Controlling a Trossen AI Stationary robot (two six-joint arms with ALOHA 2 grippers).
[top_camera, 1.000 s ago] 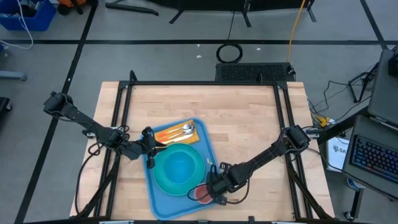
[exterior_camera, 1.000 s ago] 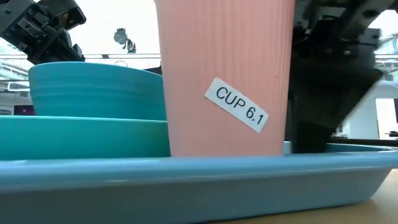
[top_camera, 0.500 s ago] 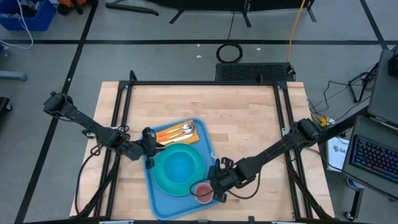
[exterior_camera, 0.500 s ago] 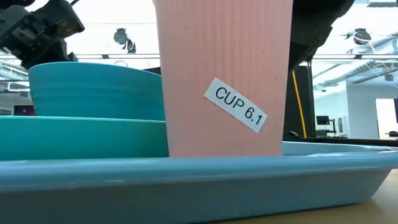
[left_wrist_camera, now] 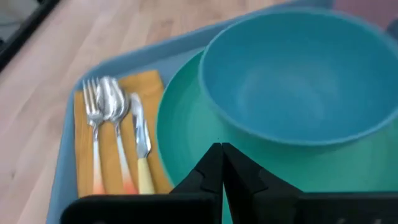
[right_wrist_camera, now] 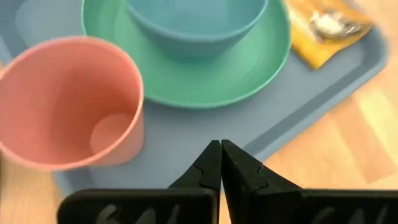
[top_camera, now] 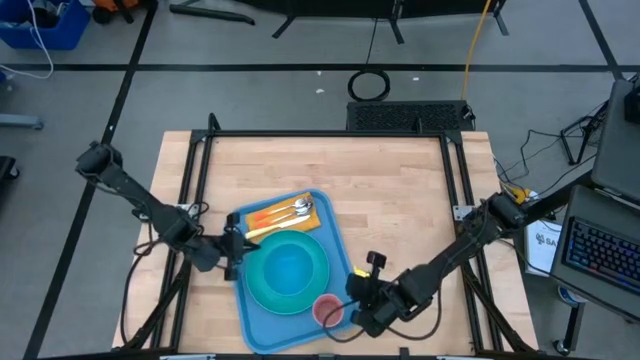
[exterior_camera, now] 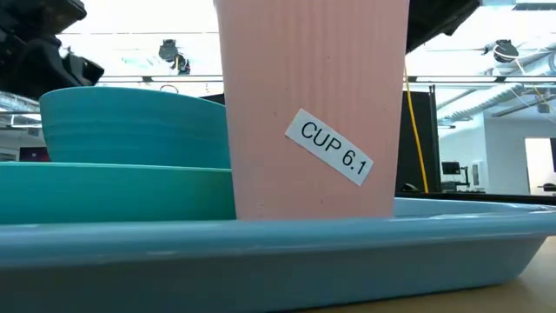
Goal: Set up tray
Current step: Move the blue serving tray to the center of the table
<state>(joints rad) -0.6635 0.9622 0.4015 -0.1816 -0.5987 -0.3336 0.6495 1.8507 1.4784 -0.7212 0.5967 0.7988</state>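
The light-blue tray lies near the table's front edge. On it stand a turquoise plate with a blue bowl resting in it, and a pink cup labelled "CUP 6.1", upright on its base. An orange napkin with a fork, spoon and knife lies at the tray's far end. My left gripper is shut, at the tray's left rim, above the plate's edge. My right gripper is shut, raised above the tray's right rim beside the cup.
Bare wooden tabletop lies to the far side and right of the tray. A black frame runs around the table's edges. The tray's near rim fills the bottom of the low view.
My right gripper has risen, staying shut. The cup stays upright on the tray. My left gripper has drawn back a little toward the table's left and near edges.
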